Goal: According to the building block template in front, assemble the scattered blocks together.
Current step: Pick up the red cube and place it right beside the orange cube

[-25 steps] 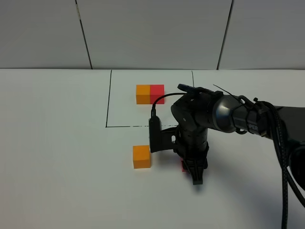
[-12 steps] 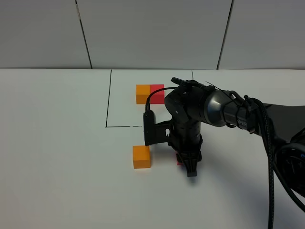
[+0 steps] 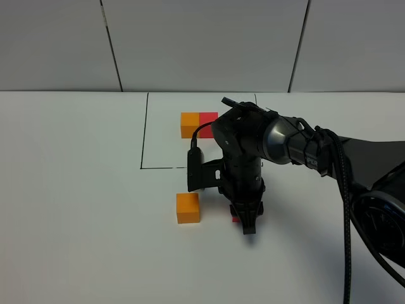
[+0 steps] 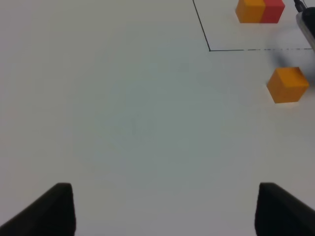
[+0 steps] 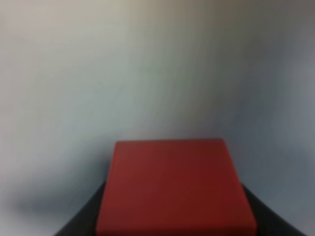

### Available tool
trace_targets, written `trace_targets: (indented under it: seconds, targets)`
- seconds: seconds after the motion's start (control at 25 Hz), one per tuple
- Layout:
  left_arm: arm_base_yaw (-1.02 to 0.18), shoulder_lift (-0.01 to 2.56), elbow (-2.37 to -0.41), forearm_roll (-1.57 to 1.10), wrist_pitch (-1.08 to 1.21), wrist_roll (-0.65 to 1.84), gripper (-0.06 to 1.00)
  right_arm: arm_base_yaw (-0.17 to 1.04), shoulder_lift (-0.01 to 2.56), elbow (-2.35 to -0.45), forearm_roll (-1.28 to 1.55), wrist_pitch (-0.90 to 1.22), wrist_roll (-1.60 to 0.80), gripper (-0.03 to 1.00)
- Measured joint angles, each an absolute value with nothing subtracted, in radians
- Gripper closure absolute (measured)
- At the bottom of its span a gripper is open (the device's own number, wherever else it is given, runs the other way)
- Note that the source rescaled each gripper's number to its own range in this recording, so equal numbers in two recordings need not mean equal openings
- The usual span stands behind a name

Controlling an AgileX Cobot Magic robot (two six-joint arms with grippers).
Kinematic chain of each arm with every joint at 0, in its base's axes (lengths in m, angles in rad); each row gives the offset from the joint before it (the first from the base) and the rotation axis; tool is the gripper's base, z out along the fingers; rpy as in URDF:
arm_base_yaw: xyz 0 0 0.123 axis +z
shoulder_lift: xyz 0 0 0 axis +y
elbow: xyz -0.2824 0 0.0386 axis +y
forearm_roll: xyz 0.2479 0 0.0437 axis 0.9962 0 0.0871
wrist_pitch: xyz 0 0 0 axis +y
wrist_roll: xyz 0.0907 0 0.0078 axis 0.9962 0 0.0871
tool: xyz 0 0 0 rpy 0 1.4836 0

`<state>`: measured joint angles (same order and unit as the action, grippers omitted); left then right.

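The building block template is a black-lined rectangle [image 3: 144, 133] on the table holding a joined orange-and-red pair [image 3: 193, 124], partly covered by my right arm. Of the scattered blocks, the orange cube [image 3: 188, 208] sits just below the rectangle's front line. The red cube [image 5: 174, 187] is held between the dark fingers of my right gripper [image 3: 247, 226], which is shut on it a short way right of the orange cube. Only a red sliver [image 3: 235, 219] shows from above. My left gripper [image 4: 172, 211] is open over bare table, with the orange cube [image 4: 288, 84] far ahead of it.
The white table [image 3: 76, 209] ends at a grey panelled wall [image 3: 202, 44] behind. My right arm and its cables [image 3: 342, 164] stretch in from the right. The left wrist view also shows the template pair [image 4: 260, 11] and the rectangle's line [image 4: 246, 49].
My right gripper has moved slightly left with the red cube, closing a little of the gap to the orange cube. The orange cube and the left gripper have not moved.
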<state>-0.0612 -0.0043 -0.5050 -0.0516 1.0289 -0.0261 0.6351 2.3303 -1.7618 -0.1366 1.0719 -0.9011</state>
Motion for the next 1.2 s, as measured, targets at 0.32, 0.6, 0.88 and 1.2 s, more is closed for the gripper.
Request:
trace_targets:
  seconds: [0.32, 0.6, 0.88, 1.2]
  targets:
    - [-0.061, -0.004, -0.505, -0.053, 1.029, -0.026, 0.11, 0.649, 2.388, -1.866, -0.139, 1.159, -0.892, 0.97]
    - [-0.061, -0.004, -0.505, -0.053, 1.029, -0.026, 0.11, 0.672, 2.405, -1.904, -0.129, 1.162, -0.889, 0.97]
    - [-0.061, -0.004, -0.505, -0.053, 1.029, -0.026, 0.11, 0.674, 2.410, -1.908, -0.120, 1.162, -0.840, 0.97]
    - [-0.061, -0.004, -0.505, -0.054, 1.029, -0.026, 0.11, 0.687, 2.412, -1.910, -0.129, 1.164, -0.828, 0.97]
